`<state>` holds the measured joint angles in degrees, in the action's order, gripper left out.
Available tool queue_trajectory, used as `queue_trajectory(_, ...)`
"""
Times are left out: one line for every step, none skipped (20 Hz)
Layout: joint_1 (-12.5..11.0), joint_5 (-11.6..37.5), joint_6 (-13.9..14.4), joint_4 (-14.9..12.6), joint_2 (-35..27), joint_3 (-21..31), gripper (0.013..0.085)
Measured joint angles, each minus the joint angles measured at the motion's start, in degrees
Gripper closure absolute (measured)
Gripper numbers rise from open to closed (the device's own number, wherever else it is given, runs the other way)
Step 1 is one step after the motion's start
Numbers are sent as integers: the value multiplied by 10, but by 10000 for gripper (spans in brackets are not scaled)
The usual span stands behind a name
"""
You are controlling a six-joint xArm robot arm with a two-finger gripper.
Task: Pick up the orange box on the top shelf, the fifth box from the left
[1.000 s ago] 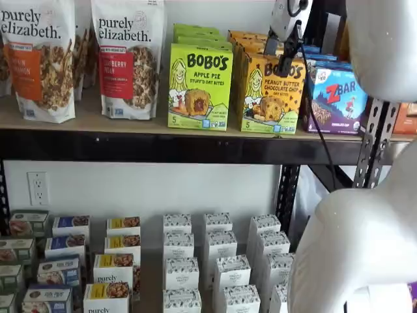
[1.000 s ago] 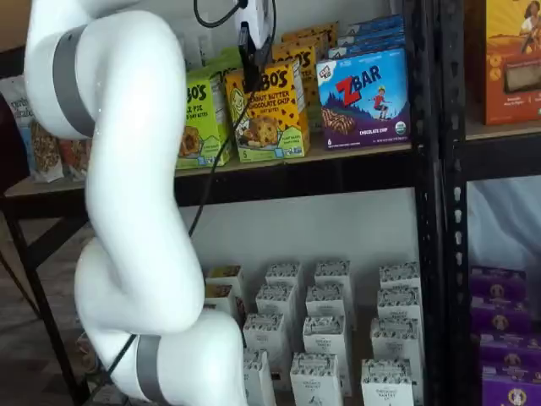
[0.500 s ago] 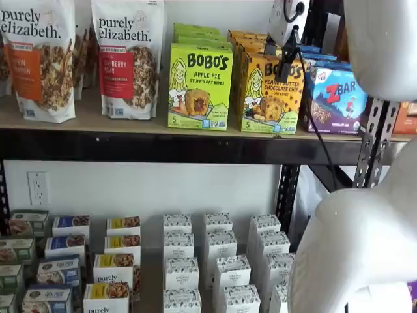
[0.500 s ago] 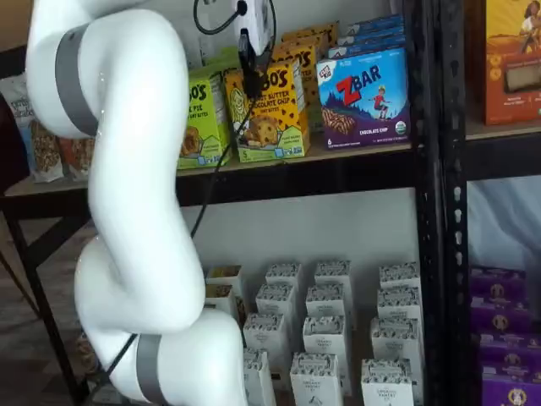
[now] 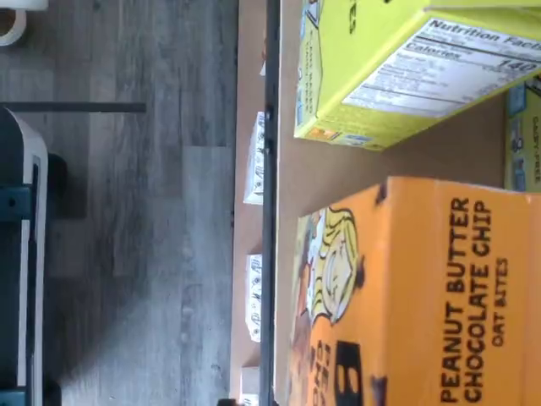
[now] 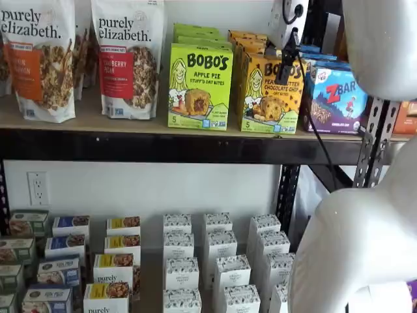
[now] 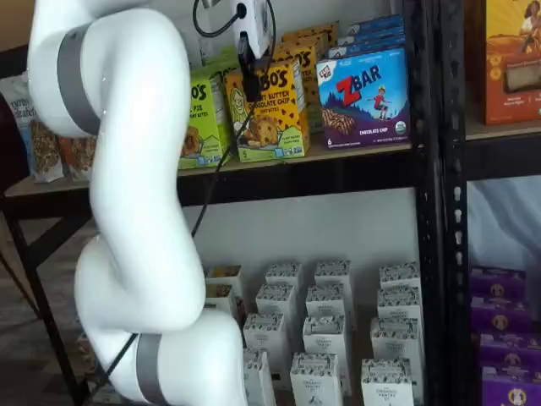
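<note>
The white arm (image 7: pixel 127 211) fills the foreground in both shelf views, with a black cable (image 6: pixel 319 137) trailing down from its wrist. Beyond it the tool (image 7: pixel 250 74) hangs just in front of the upper face of the orange box (image 7: pixel 269 114); its black fingers (image 6: pixel 289 44) show as one dark shape, but they are spread open. The orange box stands upright at the front edge of the top shelf (image 6: pixel 130 124), between the green Bobo's Apple Pie box (image 6: pixel 199 87) and the blue ZBar box (image 6: pixel 337 98). In the wrist view its peanut butter chocolate chip lettering (image 5: pixel 473 296) sits close under the camera. Farther back, more boxes stand in rows behind it.
</note>
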<state>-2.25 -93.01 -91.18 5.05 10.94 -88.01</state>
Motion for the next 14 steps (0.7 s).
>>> queue_trajectory(0,0,0,-1,0,0,130)
queue_trajectory(1,-1,0,-2,-1,0,130)
queue_trajectory(1,-2,1,-3,-1,0,130)
queue_trajectory(1,-3,1,-3,-1,0,130)
queue_trajectory(1,-3,1,-3,-1,0,130)
queue_trajectory(1,-3,1,-3,-1,0,130)
queue_trajectory(1,-3,1,-3,-1,1,130)
queue_trajectory(1,-3,1,-2,-1,1,170)
queue_trajectory(1,-3,1,-2,-1,1,170)
queue_trajectory(1,-3,1,-1,-1,1,210)
queue_trajectory(0,-3,0,-1,-1,1,210)
queue_trajectory(0,-3,0,0,0,2,250)
queue_trajectory(0,-3,0,0,0,2,290)
queue_trajectory(0,-3,0,1,0,2,290)
